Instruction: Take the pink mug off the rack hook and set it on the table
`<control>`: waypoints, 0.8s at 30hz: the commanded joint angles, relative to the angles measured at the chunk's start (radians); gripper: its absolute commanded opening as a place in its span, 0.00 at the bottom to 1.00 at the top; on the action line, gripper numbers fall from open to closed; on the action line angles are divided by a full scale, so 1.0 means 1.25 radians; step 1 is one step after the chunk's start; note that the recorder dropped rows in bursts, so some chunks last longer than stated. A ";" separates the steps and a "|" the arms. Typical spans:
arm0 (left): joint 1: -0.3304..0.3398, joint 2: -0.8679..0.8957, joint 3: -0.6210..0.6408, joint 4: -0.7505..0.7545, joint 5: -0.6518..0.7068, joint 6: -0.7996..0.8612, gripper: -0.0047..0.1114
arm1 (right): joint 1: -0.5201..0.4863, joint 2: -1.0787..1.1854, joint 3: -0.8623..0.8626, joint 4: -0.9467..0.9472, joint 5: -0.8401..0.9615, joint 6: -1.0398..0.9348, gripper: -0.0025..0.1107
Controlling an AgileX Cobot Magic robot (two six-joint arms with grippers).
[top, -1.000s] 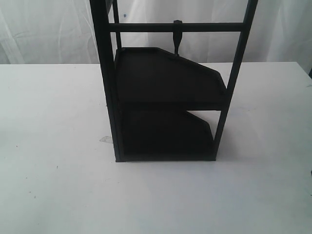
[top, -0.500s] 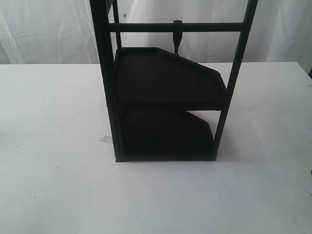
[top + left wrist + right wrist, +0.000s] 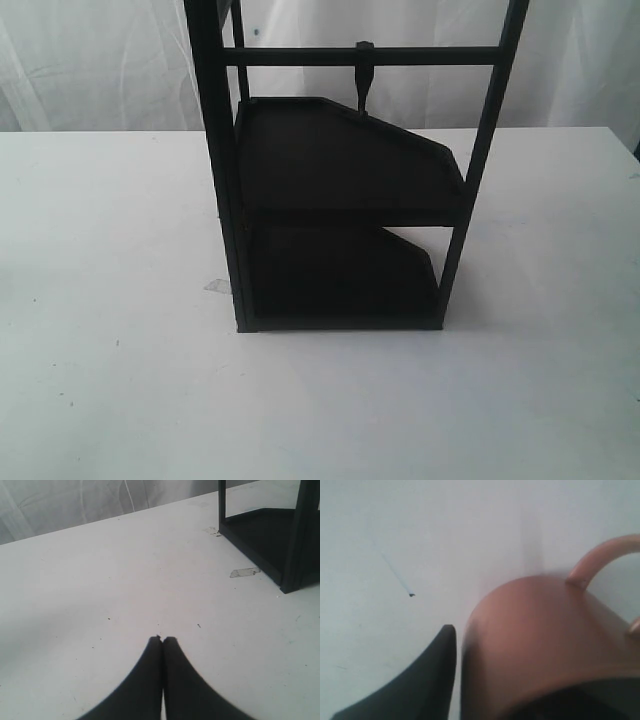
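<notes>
The pink mug is not yet gripped by the right tool, which is part open beside it; the left tool is resting pinched together.

The left gripper was held nearly level, with its two black fingers pressed together, tips touching, holding nothing. Of the right gripper, only one dark finger showed clearly, its tip lying just beside the mug; that gripper was part open, not yet clamped.
</notes>
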 commanded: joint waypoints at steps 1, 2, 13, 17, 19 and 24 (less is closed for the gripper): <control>0.001 -0.004 0.002 -0.002 0.002 -0.008 0.04 | -0.008 -0.006 0.002 0.002 0.006 -0.004 0.29; 0.001 -0.004 0.002 -0.002 0.002 -0.008 0.04 | -0.008 -0.006 0.002 0.002 0.006 -0.004 0.29; 0.001 -0.004 0.002 -0.002 0.002 -0.008 0.04 | -0.008 -0.006 0.006 0.001 0.014 -0.018 0.02; 0.001 -0.004 0.002 -0.002 0.002 -0.008 0.04 | -0.008 -0.007 0.006 0.001 0.014 -0.018 0.02; 0.001 -0.004 0.002 -0.002 0.002 -0.008 0.04 | -0.006 -0.009 0.003 0.001 0.024 -0.018 0.02; 0.001 -0.004 0.002 -0.002 0.002 -0.008 0.04 | 0.024 -0.067 -0.012 0.039 0.032 -0.040 0.02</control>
